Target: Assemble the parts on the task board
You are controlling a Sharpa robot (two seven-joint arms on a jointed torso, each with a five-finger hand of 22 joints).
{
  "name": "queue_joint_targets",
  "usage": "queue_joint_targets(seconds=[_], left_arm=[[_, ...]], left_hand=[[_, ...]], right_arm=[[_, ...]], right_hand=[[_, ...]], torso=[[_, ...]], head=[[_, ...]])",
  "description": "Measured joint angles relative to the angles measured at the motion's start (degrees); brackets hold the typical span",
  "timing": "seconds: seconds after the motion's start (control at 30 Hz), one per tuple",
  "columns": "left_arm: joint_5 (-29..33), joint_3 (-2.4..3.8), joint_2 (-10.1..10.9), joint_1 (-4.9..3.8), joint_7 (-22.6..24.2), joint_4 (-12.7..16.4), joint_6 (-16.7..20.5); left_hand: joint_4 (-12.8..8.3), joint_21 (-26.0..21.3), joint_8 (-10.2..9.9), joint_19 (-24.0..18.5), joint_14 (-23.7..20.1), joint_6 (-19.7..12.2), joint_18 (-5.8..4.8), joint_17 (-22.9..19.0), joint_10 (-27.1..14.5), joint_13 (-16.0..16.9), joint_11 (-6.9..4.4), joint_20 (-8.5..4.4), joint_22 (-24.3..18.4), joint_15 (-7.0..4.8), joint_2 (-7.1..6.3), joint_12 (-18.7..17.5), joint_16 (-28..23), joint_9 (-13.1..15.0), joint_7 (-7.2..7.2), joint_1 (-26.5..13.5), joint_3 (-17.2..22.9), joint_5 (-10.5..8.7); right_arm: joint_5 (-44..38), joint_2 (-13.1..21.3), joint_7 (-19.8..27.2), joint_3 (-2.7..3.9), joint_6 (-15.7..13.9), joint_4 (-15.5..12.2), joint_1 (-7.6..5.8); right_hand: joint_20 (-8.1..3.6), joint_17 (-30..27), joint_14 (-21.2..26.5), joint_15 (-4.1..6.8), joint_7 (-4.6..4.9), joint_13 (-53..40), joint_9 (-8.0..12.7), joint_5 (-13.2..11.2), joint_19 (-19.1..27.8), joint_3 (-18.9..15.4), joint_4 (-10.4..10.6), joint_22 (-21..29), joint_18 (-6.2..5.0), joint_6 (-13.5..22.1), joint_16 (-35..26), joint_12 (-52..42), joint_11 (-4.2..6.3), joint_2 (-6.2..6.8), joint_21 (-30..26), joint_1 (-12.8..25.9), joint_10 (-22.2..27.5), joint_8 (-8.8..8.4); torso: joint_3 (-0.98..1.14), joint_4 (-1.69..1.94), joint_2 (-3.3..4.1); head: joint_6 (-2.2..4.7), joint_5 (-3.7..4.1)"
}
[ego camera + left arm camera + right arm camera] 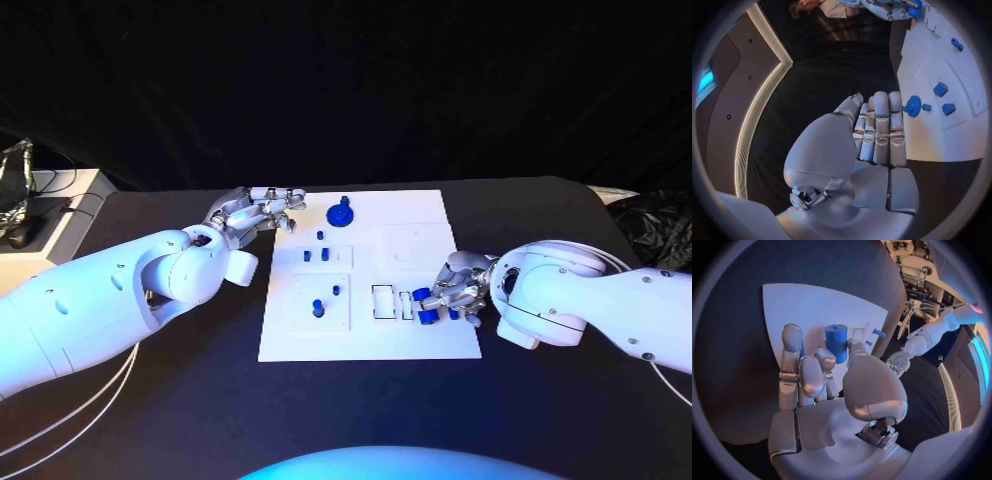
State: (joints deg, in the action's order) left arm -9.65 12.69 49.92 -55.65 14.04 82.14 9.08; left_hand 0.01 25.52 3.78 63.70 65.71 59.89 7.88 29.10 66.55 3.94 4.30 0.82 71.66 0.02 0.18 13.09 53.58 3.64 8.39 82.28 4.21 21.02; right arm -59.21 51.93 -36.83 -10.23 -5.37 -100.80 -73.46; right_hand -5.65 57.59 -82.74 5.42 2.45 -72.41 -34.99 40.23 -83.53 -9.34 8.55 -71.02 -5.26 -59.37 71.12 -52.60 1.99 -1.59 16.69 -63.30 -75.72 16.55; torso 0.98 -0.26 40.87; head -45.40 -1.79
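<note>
The white task board [418, 240] lies mid-table. My right hand [456, 290] hangs over its near right part and pinches a blue cylinder [836, 340] between thumb and fingers; the cylinder [423, 296] sits just right of a white slotted frame [384, 301]. My left hand [260, 212] hovers at the board's far left corner, fingers stretched out side by side [877, 127], holding nothing. A round blue wheel-like part [340, 215] lies just beyond those fingertips, also the wheel [912, 106] in the left wrist view.
Small blue parts stand on the board's left half: two pegs [317, 254] in one square, another pair [326, 300] nearer me. They all lie nearer me than the wheel. Black table [188, 400] surrounds the board.
</note>
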Motion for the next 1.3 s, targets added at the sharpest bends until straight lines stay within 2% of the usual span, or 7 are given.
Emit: queue_joint_targets(seconds=[0.1, 0.3, 0.77, 0.93, 1.3], left_arm=[[0.0, 0.0, 0.0, 0.0, -0.02, -0.02, -0.03], [0.0, 0.0, -0.14, 0.0, -0.08, -0.05, -0.16], [0.0, 0.0, -0.36, 0.02, -0.13, -0.13, -0.41], [0.0, 0.0, -0.37, 0.03, -0.13, -0.13, -0.49], [0.0, 0.0, -0.25, 0.04, -0.13, -0.18, -0.55]], left_hand=[[0.0, 0.0, 0.0, 0.0, 0.0, 0.0, 0.0, 0.0, 0.0, 0.0, 0.0, 0.0, 0.0, 0.0, 0.0, 0.0, 0.0, 0.0, 0.0, 0.0, 0.0, 0.0], [0.0, 0.0, 0.0, 0.0, 0.0, 0.0, 0.0, 0.0, 0.0, 0.0, 0.0, 0.0, 0.0, 0.0, 0.0, 0.0, 0.0, 0.0, 0.0, 0.0, -0.01, 0.0], [0.15, 0.0, 0.0, 0.0, 0.0, 0.0, 0.0, 0.0, 0.0, 0.0, 0.0, 0.0, 0.0, 0.0, 0.0, 0.0, 0.0, 0.0, 0.0, 0.0, -0.16, 0.0], [0.15, 0.0, 0.0, 0.0, 0.0, 0.0, 0.0, 0.01, 0.0, 0.0, 0.0, 0.0, 0.01, 0.0, 0.0, 0.0, 0.0, 0.0, 0.0, 0.0, -0.16, 0.0], [0.15, 0.01, 0.0, -0.01, 0.0, 0.0, 0.0, 0.01, 0.0, 0.0, 0.0, 0.0, 0.01, 0.0, 0.0, 0.0, 0.0, 0.0, 0.0, 0.0, -0.16, 0.0]], right_arm=[[2.08, -0.27, 0.09, 0.15, -0.03, -0.2, -0.72], [5.07, -2.73, 0.22, 0.16, -0.02, 0.27, -1.06], [5.86, -8.4, 0.56, 0.18, -0.31, 4.15, -0.47], [5.47, -8.92, 0.57, 0.27, -0.42, 5.59, -0.26], [4.8, -9.16, 0.88, 0.32, -0.52, 5.95, -0.06]], right_hand=[[0.0, 0.0, 0.0, 0.0, 0.0, 0.0, -0.01, -0.22, 0.0, 0.0, 0.0, 0.0, 0.0, 0.0, 0.0, 0.0, 0.02, 0.0, 0.0, 0.0, -0.02, 0.0], [0.0, 0.0, 0.0, 0.0, 0.0, 0.01, -0.33, -1.05, 0.0, 0.01, -0.01, 0.0, 0.0, 0.0, 0.0, 0.0, 0.02, 0.05, 0.0, 0.35, -0.03, 0.0], [0.0, -0.07, 0.01, -0.01, 0.01, 0.52, 0.03, -1.84, 0.0, 0.61, -0.49, 0.19, 0.0, 0.01, 0.0, 1.05, -0.09, 0.4, -0.89, 1.03, 0.17, 0.0], [0.0, -0.09, 0.01, -0.01, 0.01, 0.86, 1.0, -2.41, -0.01, 1.02, -0.9, 0.34, 0.03, 0.0, 0.0, 1.05, 0.04, 0.72, -1.33, 1.35, 0.48, -0.53], [-0.01, -0.09, 0.01, -0.02, 0.01, 1.18, 0.84, -4.32, -0.01, 1.42, -1.29, 0.34, 0.03, 0.01, 0.0, 1.27, -0.13, 0.94, -1.33, 1.57, 0.73, -0.52]], torso=[[-0.04, 0.03, 0.0], [-0.03, 0.12, 0.04], [-0.07, 0.2, 0.12], [-0.11, 0.26, 0.12], [-0.12, 0.26, 0.12]], head=[[0.07, 0.17], [0.25, 0.3], [0.32, 0.4], [0.27, 0.27], [0.19, 0.09]])
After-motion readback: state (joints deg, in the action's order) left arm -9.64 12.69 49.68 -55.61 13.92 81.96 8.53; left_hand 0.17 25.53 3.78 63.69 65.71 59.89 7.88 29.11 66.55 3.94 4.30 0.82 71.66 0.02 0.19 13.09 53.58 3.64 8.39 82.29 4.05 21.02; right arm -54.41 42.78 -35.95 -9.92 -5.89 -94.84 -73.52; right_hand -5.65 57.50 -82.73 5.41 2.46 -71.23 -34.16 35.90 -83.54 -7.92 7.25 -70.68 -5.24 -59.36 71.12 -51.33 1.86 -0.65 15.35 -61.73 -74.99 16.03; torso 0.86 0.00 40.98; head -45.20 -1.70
